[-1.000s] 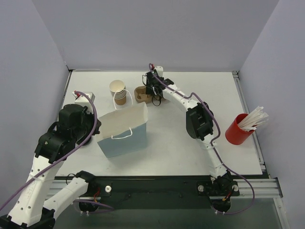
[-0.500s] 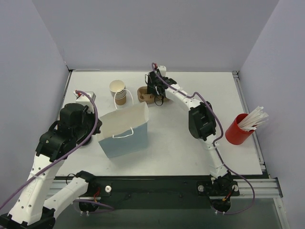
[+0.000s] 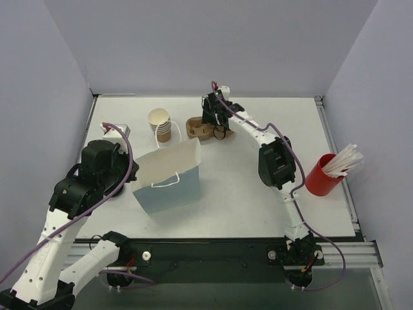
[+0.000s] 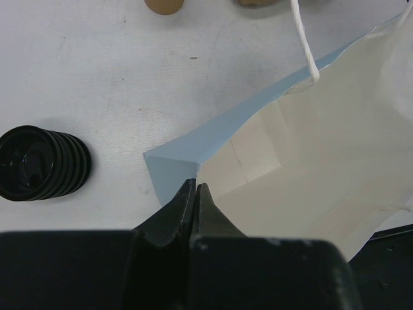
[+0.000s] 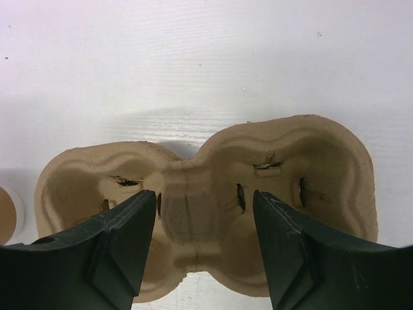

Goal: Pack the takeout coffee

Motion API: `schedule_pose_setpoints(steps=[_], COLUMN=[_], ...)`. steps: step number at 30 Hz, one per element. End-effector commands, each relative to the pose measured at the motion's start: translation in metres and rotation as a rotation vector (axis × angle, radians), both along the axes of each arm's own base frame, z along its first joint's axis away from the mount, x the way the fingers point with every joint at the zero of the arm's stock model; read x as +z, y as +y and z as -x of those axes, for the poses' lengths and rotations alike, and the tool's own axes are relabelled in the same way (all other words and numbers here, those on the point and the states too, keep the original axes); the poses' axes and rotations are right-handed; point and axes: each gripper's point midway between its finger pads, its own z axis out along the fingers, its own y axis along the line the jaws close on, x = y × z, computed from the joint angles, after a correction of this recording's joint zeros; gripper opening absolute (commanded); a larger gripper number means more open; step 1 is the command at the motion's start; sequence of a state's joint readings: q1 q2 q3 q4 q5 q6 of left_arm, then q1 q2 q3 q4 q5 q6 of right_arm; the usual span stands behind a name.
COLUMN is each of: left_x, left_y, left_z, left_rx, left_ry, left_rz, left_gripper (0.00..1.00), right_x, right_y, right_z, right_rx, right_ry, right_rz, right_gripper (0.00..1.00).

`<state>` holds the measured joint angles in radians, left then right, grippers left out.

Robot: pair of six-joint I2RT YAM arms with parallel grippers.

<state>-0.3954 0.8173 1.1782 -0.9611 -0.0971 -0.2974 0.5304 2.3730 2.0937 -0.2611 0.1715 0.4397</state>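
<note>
- pulp tray (image 5: 322,174): brown moulded two-cup carrier. It lies flat on the far middle of the white counter (image 3: 239,200). Both hollows show bare pulp, with short slits in their walls.
- right jaws: open, one finger on either side of the tray's narrow waist, poised over it. I cannot tell whether the fingers touch the pulp. The right arm (image 3: 274,161) is stretched across the counter to the tray.
- stack of lidless cups (image 3: 160,124): tan outside, cream inside. It stands upright just to the left of the tray and is not touching it.
- paper bag (image 3: 161,197): pale blue outside, cream inside. It stands with its mouth open at the front left of the counter. A white cord handle (image 3: 165,183) lies against its near face.
- left jaws: closed, with the tips set at the left corner of the bag's rim. I cannot tell whether paper is pinched between them. The left arm (image 3: 84,187) is raised high beside the bag.
- stack of black lids (image 4: 42,163): round with ribbed edges. It sits on the counter to the left of the bag, apart from it.
- red cup (image 3: 319,177): upright near the right edge of the counter, well apart from the tray. It holds a bunch of white straws (image 3: 345,158) that lean to the right.
</note>
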Motion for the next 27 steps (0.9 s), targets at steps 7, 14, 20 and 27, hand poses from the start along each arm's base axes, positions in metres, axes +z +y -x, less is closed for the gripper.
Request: schedule_pose_setpoints(steps=[7, 14, 20, 27], left_x=[0.01, 0.01, 0.008, 0.01], left_y=[-0.003, -0.003, -0.003, -0.003], left_z=[-0.005, -0.005, -0.004, -0.005], left_rx=[-0.002, -0.002, -0.002, 0.001], left_ry=[-0.049, -0.051, -0.048, -0.05], left_rz=[0.032, 0.033, 0.032, 0.034], left_gripper=[0.0, 0.0, 0.0, 0.0], right_x=[0.02, 0.012, 0.007, 0.005], right_y=[0.016, 0.011, 0.009, 0.01], right_z=[0.003, 0.003, 0.002, 0.002], right_rx=[0.035, 0.019, 0.012, 0.025], right_ry=[-0.025, -0.014, -0.009, -0.001], right_rz=[-0.042, -0.014, 0.0, -0.008], right_gripper=[0.59, 0.56, 0.48, 0.51])
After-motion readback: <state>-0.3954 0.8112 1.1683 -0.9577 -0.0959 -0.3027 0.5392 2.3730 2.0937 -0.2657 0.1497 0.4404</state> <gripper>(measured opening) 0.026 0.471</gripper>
